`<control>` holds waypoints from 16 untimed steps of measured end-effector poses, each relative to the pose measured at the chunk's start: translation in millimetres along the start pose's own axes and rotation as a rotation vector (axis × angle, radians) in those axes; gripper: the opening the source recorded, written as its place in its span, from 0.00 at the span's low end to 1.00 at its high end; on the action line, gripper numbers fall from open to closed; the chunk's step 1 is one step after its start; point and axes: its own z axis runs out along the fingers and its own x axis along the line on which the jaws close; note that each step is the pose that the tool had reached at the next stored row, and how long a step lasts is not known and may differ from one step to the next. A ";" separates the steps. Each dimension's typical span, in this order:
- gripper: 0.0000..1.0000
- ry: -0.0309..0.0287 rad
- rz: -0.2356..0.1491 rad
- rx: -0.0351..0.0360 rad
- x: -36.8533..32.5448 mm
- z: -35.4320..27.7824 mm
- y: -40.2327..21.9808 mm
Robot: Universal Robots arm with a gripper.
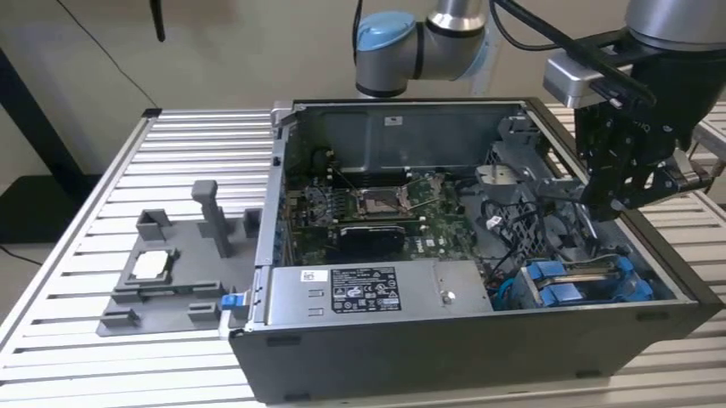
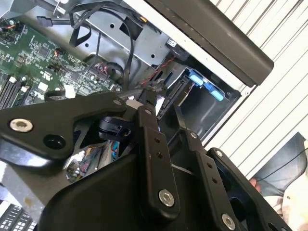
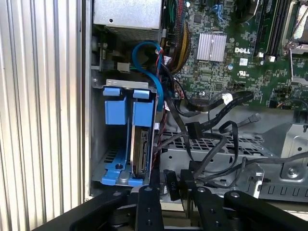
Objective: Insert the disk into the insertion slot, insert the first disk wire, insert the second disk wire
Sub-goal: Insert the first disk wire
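The disk (image 3: 140,149) stood on edge inside the slot (image 3: 111,156). It sat in the blue frame (image 3: 144,115) next to a second, empty blue frame (image 3: 115,109). I judged the first step of the task done. In the exterior view the slot lay in the corner of the computer case (image 1: 454,348) at about 4 o'clock from the circuit board (image 1: 375,208). The disk's long axis ran roughly along the 9-to-3 line.

The claw (image 1: 621,202) hung above the case's edge on the exterior view's right. The disk lay below it at about 7 o'clock, near but apart. I could not tell whether the claw was clenched, released or grasping something; dark cable parts crowded the space in front of it in both wrist views.

In the first wrist view a loose black plug (image 3: 195,130) hung on its cable just beside the disk's end, not touching it. A blue cable (image 3: 147,53) looped close by. Neither wire looked seated to me.

Further out, the silver power box (image 1: 363,289) filled the case's near side at 9 o'clock from the slot. The case stood on the ribbed table (image 1: 68,280), beside a grey holder (image 1: 170,272).
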 end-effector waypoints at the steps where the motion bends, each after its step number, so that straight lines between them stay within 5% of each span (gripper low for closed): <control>1: 0.31 0.0000 0.000 0.0000 0.0 0.0 0.0; 4: 0.31 0.0003 0.000 0.0000 0.0 0.0 0.0; 8: 0.19 0.0007 0.000 0.0000 0.0 0.0 0.0; 16: 0.19 0.0007 0.000 0.0000 0.0 0.0 0.0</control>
